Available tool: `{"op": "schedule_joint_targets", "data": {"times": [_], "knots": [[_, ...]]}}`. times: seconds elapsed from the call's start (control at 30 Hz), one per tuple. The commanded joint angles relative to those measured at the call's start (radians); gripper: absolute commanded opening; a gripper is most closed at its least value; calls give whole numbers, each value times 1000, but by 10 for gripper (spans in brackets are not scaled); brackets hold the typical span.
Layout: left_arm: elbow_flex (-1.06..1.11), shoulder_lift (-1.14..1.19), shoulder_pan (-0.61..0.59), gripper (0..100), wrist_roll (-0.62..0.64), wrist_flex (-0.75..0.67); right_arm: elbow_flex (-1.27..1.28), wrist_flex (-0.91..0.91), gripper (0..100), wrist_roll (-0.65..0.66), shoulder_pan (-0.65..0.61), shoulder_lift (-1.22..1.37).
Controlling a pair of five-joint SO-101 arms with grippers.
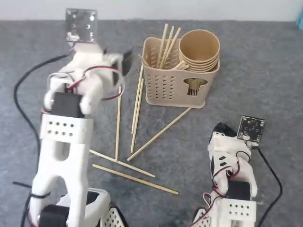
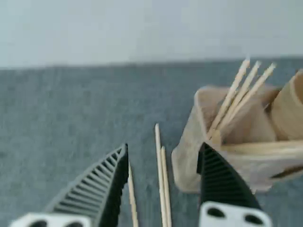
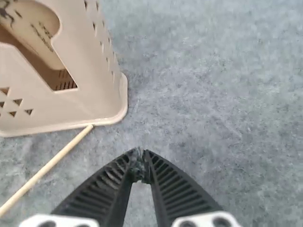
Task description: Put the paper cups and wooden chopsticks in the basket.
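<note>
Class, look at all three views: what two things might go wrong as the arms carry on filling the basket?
1. The open left gripper hangs over two chopsticks lying side by side; closing might pinch both, or roll one away.
2. One finger sits near the basket wall, so a sideways move might shove the basket and tip the leaning chopsticks inside.

The desk (image 1: 265, 66) carries a grey, felt-like covering from edge to edge, with a rough, slightly mottled nap. At 12 o'clock in the high view, a plain pale wall (image 1: 199, 8) runs as a narrow band along the desk's far edge. A small teal object (image 1: 300, 19) shows near 2 o'clock, too cut off to identify. The light is soft and even, with only faint shadows.
</note>
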Motion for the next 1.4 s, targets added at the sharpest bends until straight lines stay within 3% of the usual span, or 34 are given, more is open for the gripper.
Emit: {"op": "schedule_joint_targets", "data": {"times": [0.0, 0.23, 0.37, 0.57, 0.7, 0.9, 1.17, 1.37], "knots": [[148, -15, -101, 226, 5, 144, -32, 42, 8, -34, 1, -28], [542, 60, -203, 225, 9, -293, -84, 62, 8, -37, -51, -19], [605, 123, -198, 225, 11, -393, -169, 124, 8, -43, -154, -18], [533, 287, -198, 225, 12, -404, -339, 206, 9, -127, -294, 4], [426, 419, -206, 225, 12, -354, -385, 160, 9, -160, -360, 140], [237, 583, -216, 225, 9, -198, -443, 13, 9, -242, -412, 481], [193, 626, -233, 225, 11, -184, -674, -110, 10, -446, -550, 1035], [193, 626, -235, 225, 11, -186, -902, -110, 10, -574, -572, 1394]]}}
